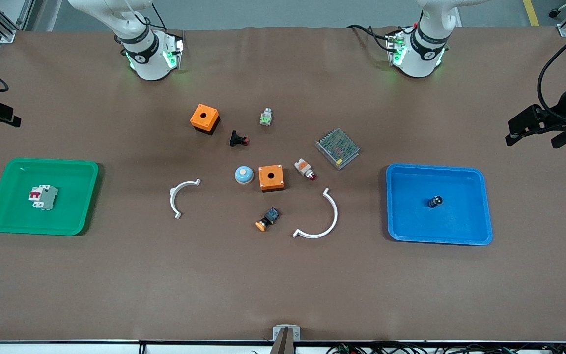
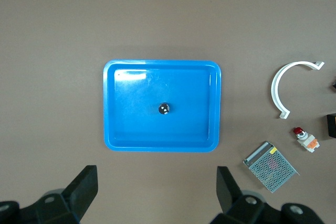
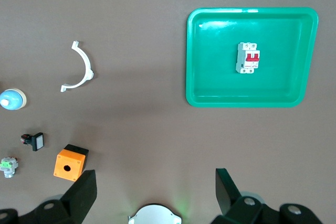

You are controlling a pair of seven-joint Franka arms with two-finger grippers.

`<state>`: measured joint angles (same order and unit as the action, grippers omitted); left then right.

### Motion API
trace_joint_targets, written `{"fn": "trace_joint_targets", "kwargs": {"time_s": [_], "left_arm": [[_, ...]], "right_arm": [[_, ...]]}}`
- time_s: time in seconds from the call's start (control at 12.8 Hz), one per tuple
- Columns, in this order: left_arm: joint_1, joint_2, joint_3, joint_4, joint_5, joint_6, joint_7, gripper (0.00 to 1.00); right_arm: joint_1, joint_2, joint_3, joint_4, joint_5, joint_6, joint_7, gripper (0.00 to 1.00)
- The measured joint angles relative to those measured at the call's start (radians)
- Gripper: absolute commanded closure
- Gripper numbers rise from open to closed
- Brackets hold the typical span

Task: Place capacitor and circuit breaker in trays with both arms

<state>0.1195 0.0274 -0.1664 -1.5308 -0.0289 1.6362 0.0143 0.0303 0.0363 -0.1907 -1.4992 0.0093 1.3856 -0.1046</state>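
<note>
Light-grey circuit breaker with red levers (image 1: 43, 196): laid in the green plastic tray (image 1: 3, 216), toward the right arm's end of the table
Tiny black capacitor (image 1: 435, 201): stood in the blue plastic tray (image 1: 479, 231), toward the left arm's end
Remaining parts: spread between both trays

Bright, even overhead light; soft short shadows, sharp focus.

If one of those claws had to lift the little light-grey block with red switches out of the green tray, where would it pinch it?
Probably across the two long flat sides of the light-grey circuit breaker, coming straight down from above. It lies flat, apart from the walls of the green tray, with its red levers facing up, so those plain sides give parallel faces and fingers stay off the levers.
</note>
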Motion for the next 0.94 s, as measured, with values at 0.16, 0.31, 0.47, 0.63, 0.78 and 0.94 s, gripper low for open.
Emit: {"fn": "trace_joint_targets", "kwargs": {"time_s": [0.16, 0.31, 0.47, 0.63, 0.78, 0.94], "left_arm": [[0.0, 0.0, 0.0, 0.0, 0.0, 0.0, 0.0, 0.01], [0.0, 0.001, 0.0, 0.0, 0.0, 0.0, 0.0, 0.01], [0.0, 0.003, 0.0, 0.001, 0.0, 0.0, 0.0, 0.01], [0.0, 0.006, 0.0, 0.001, 0.0, 0.0, 0.0, 0.01], [0.0, 0.007, 0.0, 0.001, 0.0, 0.0, 0.0, 0.01], [0.0, 0.007, 0.0, 0.001, 0.0, 0.0, 0.0, 0.01]], "right_arm": [[-0.013, -0.023, 0.021, -0.006, 0.0, 0.0, 0.008, 0.0], [-0.018, -0.049, 0.029, -0.011, 0.0, 0.0, 0.013, 0.0], [-0.018, -0.078, 0.03, -0.02, 0.0, -0.001, 0.014, 0.0], [-0.018, -0.109, 0.032, -0.035, 0.0, 0.0, 0.014, 0.0], [-0.018, -0.123, 0.038, -0.045, 0.0, 0.002, 0.014, 0.0], [-0.018, -0.123, 0.051, -0.049, 0.0, 0.005, 0.014, 0.0]]}}
